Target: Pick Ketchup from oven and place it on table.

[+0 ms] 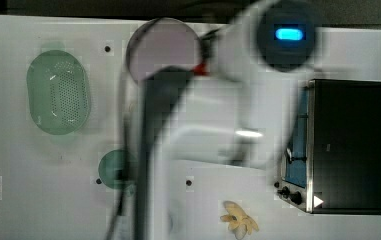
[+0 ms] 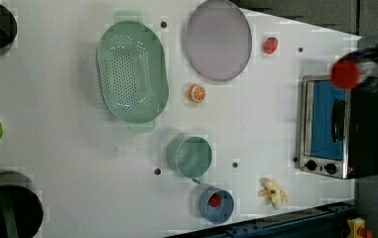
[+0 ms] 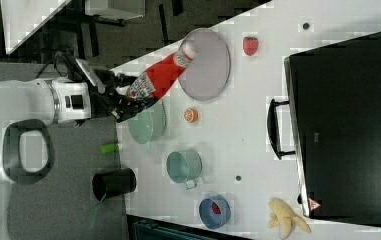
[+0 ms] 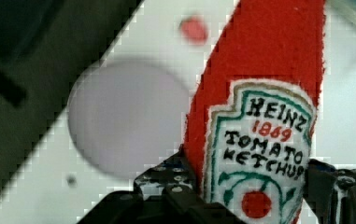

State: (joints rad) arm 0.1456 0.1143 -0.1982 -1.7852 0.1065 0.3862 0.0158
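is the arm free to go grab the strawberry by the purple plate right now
Probably not yet: the gripper is shut on the ketchup. The strawberry lies uncovered on the table beside the purple plate.

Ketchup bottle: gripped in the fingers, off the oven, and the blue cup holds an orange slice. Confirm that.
One thing is wrong. The blue cup holds a small red piece, as the left view shows; the orange slice lies on the table. The ketchup bottle is indeed gripped, off the oven.
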